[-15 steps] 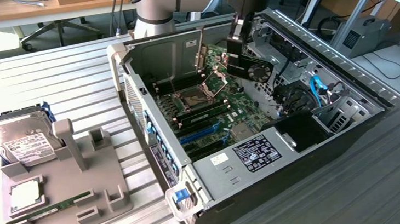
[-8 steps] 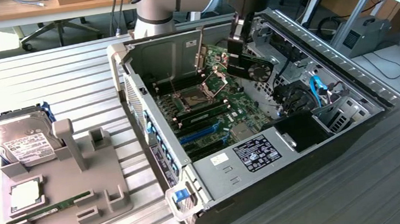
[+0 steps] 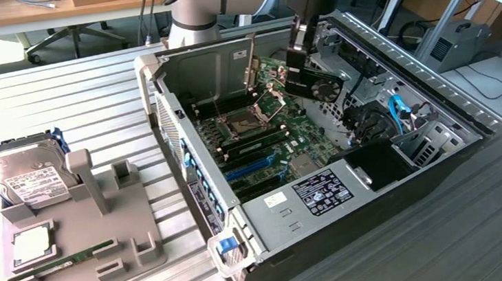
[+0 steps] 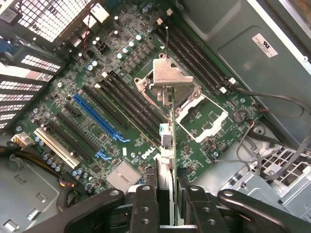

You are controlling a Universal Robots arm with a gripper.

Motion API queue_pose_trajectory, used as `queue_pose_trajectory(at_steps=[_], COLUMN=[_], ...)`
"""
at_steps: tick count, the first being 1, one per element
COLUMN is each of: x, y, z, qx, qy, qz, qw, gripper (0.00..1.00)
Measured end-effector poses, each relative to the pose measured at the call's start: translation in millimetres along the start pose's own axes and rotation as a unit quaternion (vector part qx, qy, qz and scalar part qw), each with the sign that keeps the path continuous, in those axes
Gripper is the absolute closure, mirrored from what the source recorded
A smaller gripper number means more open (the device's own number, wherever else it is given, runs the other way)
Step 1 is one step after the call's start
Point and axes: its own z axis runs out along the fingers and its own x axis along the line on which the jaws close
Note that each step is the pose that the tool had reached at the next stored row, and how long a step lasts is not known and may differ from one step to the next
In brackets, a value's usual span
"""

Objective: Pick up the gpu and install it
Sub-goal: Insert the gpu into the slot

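The gpu [image 3: 313,83] hangs inside the open computer case [image 3: 281,213], above the green motherboard [image 3: 274,135] near the case's far side. Its black cooler and fan face the exterior camera. My gripper [image 3: 300,51] is shut on its upper edge. In the wrist view I see the gpu [image 4: 171,131] edge-on, a thin green strip running away from the gripper [image 4: 171,211] to its silver bracket [image 4: 167,77]. The black fingers [image 4: 145,208] clamp it from both sides. It hovers over the processor socket area, apart from the blue slot [image 4: 99,119] and the black slots beside it.
A grey holder [image 3: 86,246] on the slatted table at the exterior view's left carries a hard drive [image 3: 24,177], a silver square part [image 3: 32,244] and a memory stick [image 3: 64,260]. Blue cables [image 3: 399,112] and a black box [image 3: 377,163] sit in the case's right part.
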Motion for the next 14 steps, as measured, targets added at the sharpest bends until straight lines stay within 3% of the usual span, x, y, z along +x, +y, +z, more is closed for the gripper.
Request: queue_pose_trajectory(at_steps=[14], x=[0.0], y=[0.0], z=[0.0], qx=[-0.0006], qy=[-0.0006], qz=[-0.019], qw=[0.9998], gripper=[0.73])
